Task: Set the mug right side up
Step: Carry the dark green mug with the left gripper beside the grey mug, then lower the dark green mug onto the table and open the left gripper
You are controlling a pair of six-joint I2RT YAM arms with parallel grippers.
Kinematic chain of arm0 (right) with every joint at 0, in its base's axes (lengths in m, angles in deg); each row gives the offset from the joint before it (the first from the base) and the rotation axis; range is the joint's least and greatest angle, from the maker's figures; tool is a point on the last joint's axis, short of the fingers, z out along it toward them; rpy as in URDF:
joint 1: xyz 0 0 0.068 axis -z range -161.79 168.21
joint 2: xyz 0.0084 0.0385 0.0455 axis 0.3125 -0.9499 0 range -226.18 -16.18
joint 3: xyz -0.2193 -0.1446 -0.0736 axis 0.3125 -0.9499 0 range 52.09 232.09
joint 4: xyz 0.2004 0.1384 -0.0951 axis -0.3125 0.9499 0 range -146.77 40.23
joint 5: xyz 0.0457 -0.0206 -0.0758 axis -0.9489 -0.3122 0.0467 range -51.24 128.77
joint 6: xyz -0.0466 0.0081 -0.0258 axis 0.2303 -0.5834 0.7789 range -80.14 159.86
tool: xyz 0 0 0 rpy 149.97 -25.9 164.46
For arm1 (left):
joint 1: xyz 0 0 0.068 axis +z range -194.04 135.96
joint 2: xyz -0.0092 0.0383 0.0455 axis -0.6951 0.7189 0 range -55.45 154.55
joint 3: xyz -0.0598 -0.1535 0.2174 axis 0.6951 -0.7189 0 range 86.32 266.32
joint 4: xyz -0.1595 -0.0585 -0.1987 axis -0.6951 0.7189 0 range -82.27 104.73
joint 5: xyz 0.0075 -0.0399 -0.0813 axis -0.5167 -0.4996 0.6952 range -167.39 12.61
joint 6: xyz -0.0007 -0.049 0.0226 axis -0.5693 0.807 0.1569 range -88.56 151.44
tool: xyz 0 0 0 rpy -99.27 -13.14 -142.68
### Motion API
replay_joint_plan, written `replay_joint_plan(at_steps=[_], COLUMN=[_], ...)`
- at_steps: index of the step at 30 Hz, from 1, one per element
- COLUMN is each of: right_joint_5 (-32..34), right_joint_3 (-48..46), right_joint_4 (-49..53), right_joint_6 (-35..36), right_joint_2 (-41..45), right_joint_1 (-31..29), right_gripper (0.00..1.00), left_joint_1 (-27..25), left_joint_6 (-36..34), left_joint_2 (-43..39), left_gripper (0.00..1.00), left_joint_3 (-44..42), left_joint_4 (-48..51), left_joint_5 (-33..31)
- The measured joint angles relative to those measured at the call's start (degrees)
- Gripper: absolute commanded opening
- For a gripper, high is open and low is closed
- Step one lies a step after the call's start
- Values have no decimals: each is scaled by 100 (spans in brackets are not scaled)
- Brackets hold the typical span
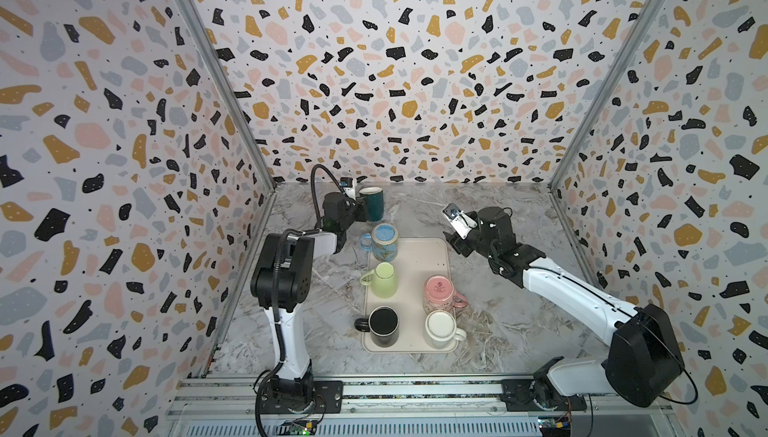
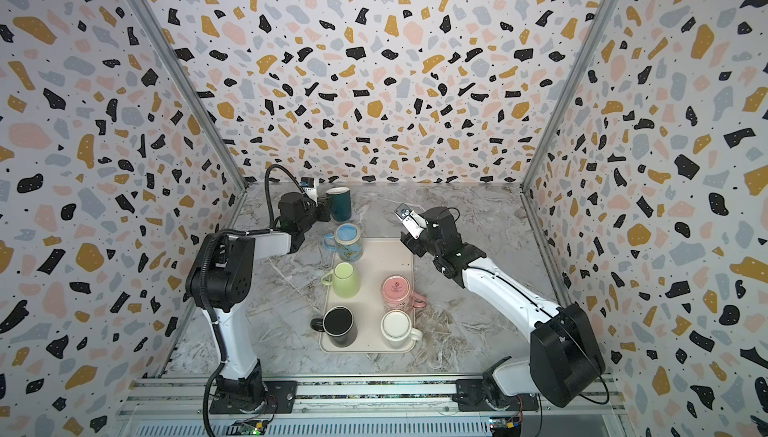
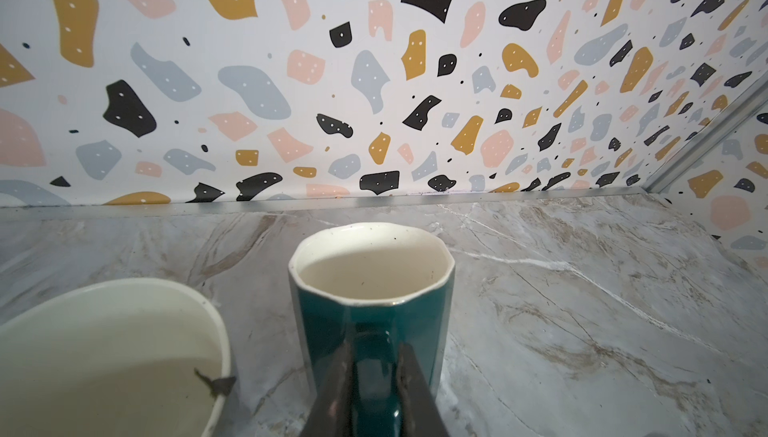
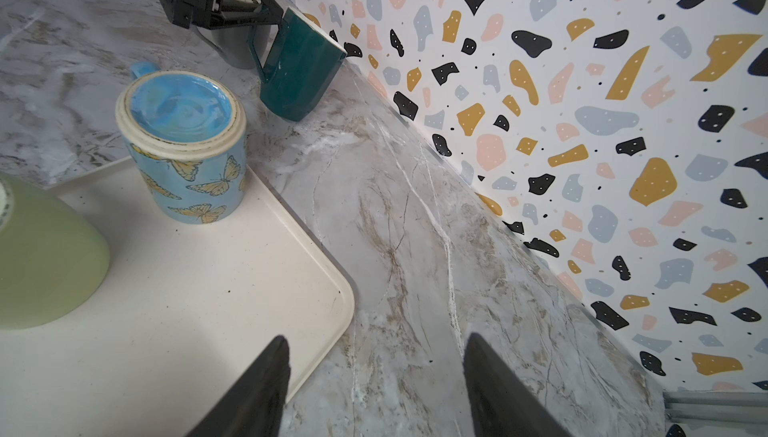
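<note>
The left gripper is pinching the handle of the teal mug, jaws almost shut on it. The mug is held mouth-up in the air just beyond the tray's far left corner, off the tray. The right gripper is hovering over the tray's far right corner, jaws wide and empty. The glazed ceramic is looking slippery. Held by its thin handle alone, the faceted body could be tipping on release — or nudging the cup just beside it, or chipping its cream rim on the hard marbled tabletop.
</note>
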Motion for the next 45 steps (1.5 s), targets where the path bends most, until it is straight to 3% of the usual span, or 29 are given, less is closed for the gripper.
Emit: replay_joint_plan(at_steps=[15,42,45], right_joint_5=[7,4,7], right_joint_3=[-52,-199,-258], right_joint_4=[-13,-31,-55], right_joint_6=[-44,-105,-105], right_joint_2=[2,24,63], right_joint_1=[-2,0,-2], right_gripper=[68,68,68], left_joint_1=[-17,-146,-157], left_joint_6=[-149,-485,-487], left_joint_2=[-155,-170,-170], left_gripper=[0,0,4], left_joint_3=[-514,-605,-636], left_joint_4=[-485,-490,-485], left_joint_5=[52,-7,-13])
